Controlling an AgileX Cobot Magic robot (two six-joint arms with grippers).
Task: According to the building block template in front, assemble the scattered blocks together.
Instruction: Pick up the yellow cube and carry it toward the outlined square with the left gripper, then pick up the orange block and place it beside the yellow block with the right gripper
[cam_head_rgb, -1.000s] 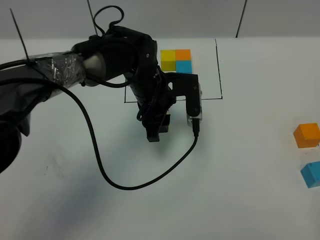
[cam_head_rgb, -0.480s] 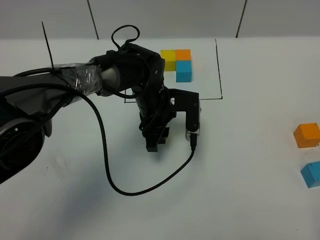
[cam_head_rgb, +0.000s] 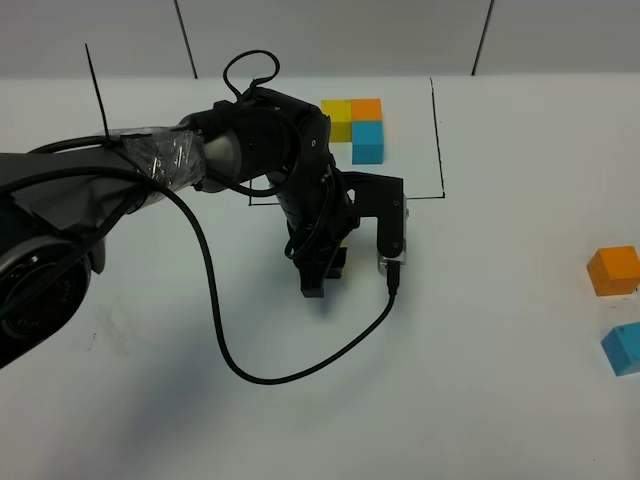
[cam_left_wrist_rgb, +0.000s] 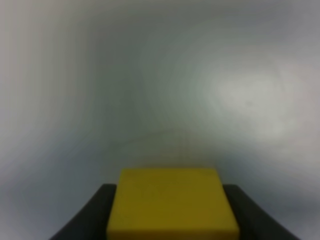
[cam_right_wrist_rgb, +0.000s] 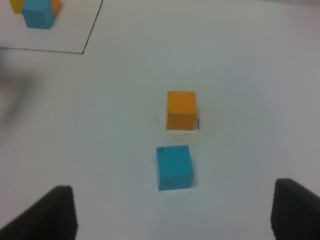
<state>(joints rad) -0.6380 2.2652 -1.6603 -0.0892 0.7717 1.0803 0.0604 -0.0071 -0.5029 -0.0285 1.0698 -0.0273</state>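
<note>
- Desk (cam_head_rgb: 500, 400): white; the block template (cam_head_rgb: 356, 126) sits at its far side.
- My left arm (cam_head_rgb: 240, 150): over mid-desk, near the template; left jaws clamped on the yellow block (cam_left_wrist_rgb: 172, 202).
- Right jaws: spread wide, empty.
- Orange block (cam_right_wrist_rgb: 181, 110) and blue block (cam_right_wrist_rgb: 174, 166): loose, near each other, at the desk's right.

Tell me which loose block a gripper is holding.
The yellow block, clamped in the left gripper. The orange block and blue block lie free on the table, untouched.
</note>
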